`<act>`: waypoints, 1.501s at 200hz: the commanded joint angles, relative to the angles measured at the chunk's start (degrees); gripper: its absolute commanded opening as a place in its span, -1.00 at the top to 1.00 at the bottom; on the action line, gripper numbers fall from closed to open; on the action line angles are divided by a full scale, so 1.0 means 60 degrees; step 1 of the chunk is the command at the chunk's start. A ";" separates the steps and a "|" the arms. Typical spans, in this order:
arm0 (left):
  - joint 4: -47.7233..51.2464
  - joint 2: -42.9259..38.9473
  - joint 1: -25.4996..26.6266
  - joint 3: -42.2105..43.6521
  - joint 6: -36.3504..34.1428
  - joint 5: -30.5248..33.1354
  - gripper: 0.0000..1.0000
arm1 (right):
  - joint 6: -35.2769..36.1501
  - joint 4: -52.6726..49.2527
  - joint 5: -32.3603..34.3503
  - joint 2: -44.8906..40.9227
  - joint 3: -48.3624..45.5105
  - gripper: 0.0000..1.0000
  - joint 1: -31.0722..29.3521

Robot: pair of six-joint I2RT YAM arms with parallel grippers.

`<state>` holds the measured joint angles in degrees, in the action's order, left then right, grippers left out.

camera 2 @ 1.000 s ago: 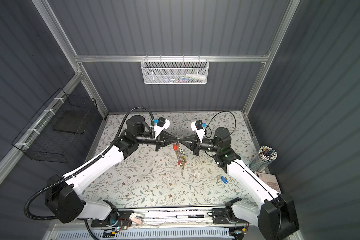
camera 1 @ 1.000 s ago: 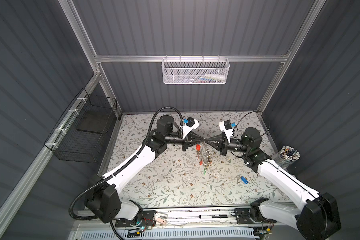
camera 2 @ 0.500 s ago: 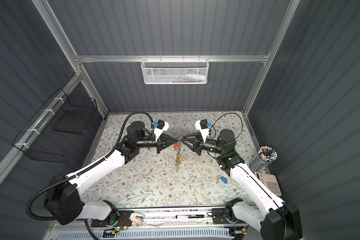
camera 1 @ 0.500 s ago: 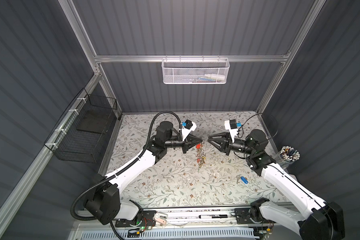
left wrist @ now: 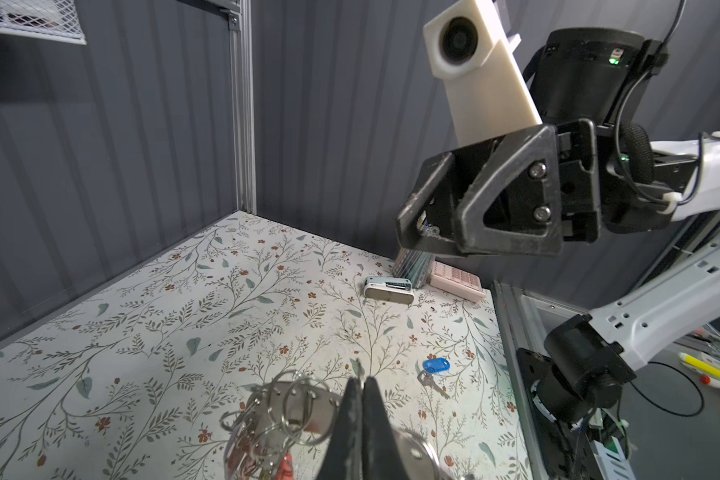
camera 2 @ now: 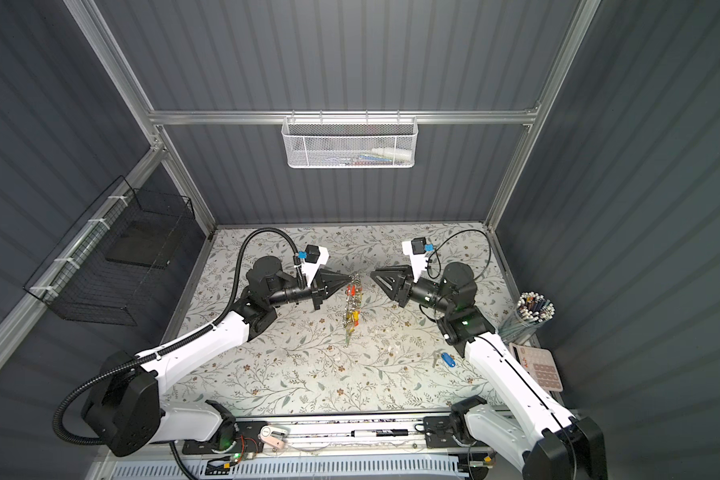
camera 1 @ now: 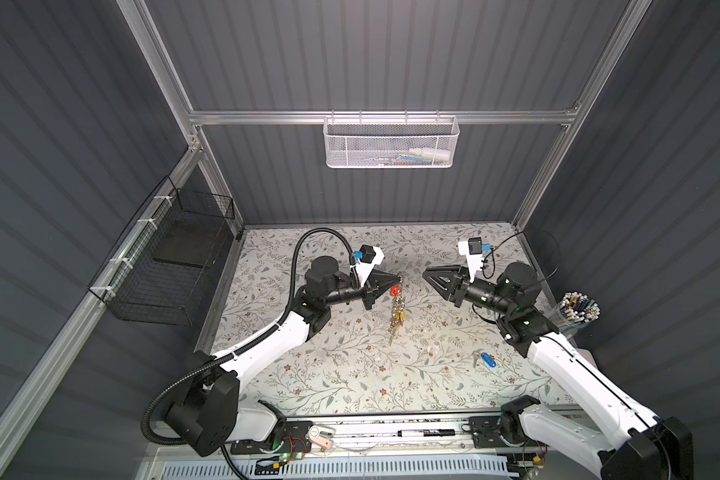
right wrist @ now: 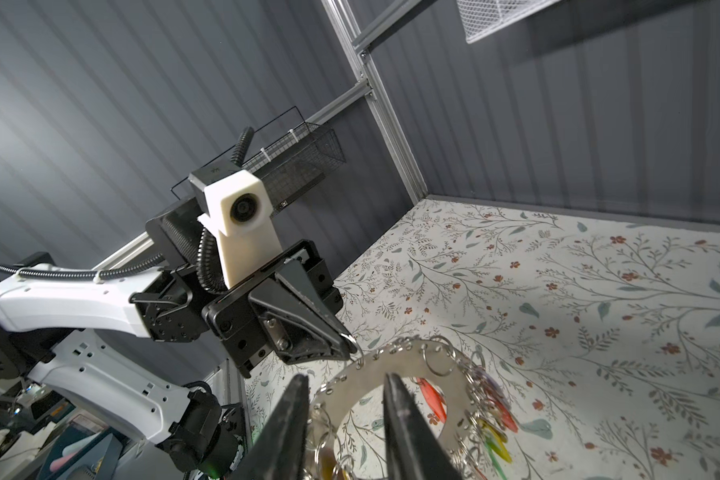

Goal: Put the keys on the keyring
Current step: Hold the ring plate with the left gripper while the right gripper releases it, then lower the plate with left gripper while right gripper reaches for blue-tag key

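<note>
Our right gripper (camera 1: 429, 276) has released, jaws apart; left gripper (camera 1: 398, 277) alone clamps the keyring (camera 1: 396, 307), so we can fetch the keys (camera 1: 485, 359)

Dark grey ribbed walls (camera 1: 391, 54) enclosed a floral-print tabletop (camera 1: 350, 374), framed by aluminium posts (camera 1: 154, 54) (a white mesh basket (camera 1: 389, 145) hung on the back rail (camera 1: 267, 117), a black wire basket (camera 1: 163, 270) on the left wall).

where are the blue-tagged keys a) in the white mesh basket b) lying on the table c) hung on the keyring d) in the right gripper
b: the keys lie flat on the table, apart from the keyring that the left gripper holds up; the right gripper is open and empty.
</note>
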<state>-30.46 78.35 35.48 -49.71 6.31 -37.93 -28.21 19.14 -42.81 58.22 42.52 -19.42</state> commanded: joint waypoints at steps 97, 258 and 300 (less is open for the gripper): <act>-0.3145 0.0298 0.1269 0.1848 -0.2688 0.2836 1.00 | 0.0006 -0.2778 0.2254 -0.0401 -0.0420 -0.21 0.0038; -0.1549 0.0545 0.2697 0.2236 -0.6377 0.4967 1.00 | -0.1305 -0.6824 0.5958 -0.1440 -0.1054 -0.53 0.0548; -0.1714 0.0552 0.2764 0.2307 -0.6048 0.5082 1.00 | -0.2889 -0.9100 0.8224 -0.1992 -0.1361 -0.53 0.0664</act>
<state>-38.11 82.04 51.79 -35.44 -29.89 -8.73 -38.20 -24.84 -3.46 48.53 36.51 -15.88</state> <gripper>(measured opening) 0.050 0.763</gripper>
